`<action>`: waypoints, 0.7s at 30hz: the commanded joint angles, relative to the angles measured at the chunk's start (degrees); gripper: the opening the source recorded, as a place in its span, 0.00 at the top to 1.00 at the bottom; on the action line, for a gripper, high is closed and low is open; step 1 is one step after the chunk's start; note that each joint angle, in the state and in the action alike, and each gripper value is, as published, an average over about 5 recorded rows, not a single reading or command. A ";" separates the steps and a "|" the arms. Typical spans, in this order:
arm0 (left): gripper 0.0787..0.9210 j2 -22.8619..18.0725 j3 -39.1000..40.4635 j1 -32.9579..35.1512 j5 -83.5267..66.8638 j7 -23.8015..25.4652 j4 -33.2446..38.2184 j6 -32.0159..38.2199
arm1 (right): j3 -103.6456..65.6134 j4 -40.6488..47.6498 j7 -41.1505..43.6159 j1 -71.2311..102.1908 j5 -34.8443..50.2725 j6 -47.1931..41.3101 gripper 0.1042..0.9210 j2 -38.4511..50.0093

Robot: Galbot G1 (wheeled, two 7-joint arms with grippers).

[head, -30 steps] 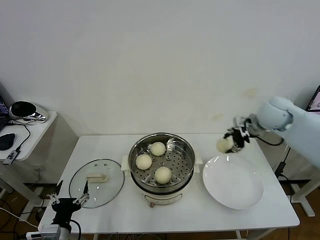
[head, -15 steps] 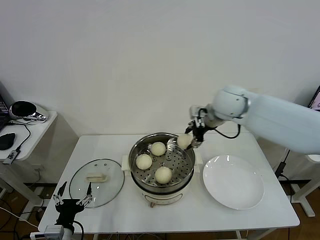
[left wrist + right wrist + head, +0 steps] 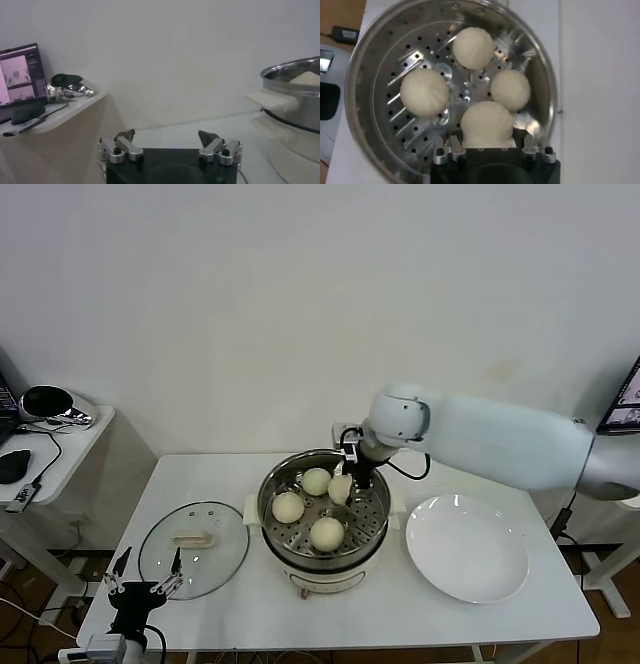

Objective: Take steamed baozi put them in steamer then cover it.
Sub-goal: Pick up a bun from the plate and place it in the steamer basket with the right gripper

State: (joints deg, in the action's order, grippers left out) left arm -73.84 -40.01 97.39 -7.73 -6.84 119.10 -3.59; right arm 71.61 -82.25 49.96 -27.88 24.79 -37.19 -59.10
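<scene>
The steamer stands mid-table, a shiny pot with a perforated tray on a cream base. Three baozi rest on the tray, at the back, the left and the front. My right gripper reaches into the pot from the right, shut on a fourth baozi just over the tray and close beside the back one. In the right wrist view that baozi sits between the right gripper's fingers. The glass cover lies flat, left of the steamer. My left gripper waits open at the table's front-left corner.
An empty white plate lies right of the steamer. A low side table with a mouse and a shiny object stands to the left, off the main table. The steamer's rim shows large at the right edge of the left wrist view.
My right arm swung left from above the plate, carrying the baozi over the steamer and lowering it into the pot. The left gripper stayed at the corner.
</scene>
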 commanded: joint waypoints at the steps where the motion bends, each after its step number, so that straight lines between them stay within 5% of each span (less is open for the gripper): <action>1: 0.12 0.08 -0.01 -0.17 -0.07 -0.03 -0.25 0.03 | 1.10 3.23 0.15 2.22 -4.52 -0.34 0.37 -2.77; 13: 0.12 0.09 -0.22 -0.38 -0.05 -0.01 -0.44 -0.01 | -0.31 2.41 1.10 2.98 -4.21 -0.37 0.36 -1.50; 21: 0.12 0.28 -0.55 -0.36 -0.16 0.15 -0.07 -0.22 | -2.76 -4.49 2.03 -0.92 -2.89 -0.19 0.15 5.55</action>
State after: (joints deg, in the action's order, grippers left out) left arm -73.64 -40.53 97.06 -7.87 -6.78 118.91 -3.69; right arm 70.28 -81.96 51.55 -26.59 21.59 -37.41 -58.37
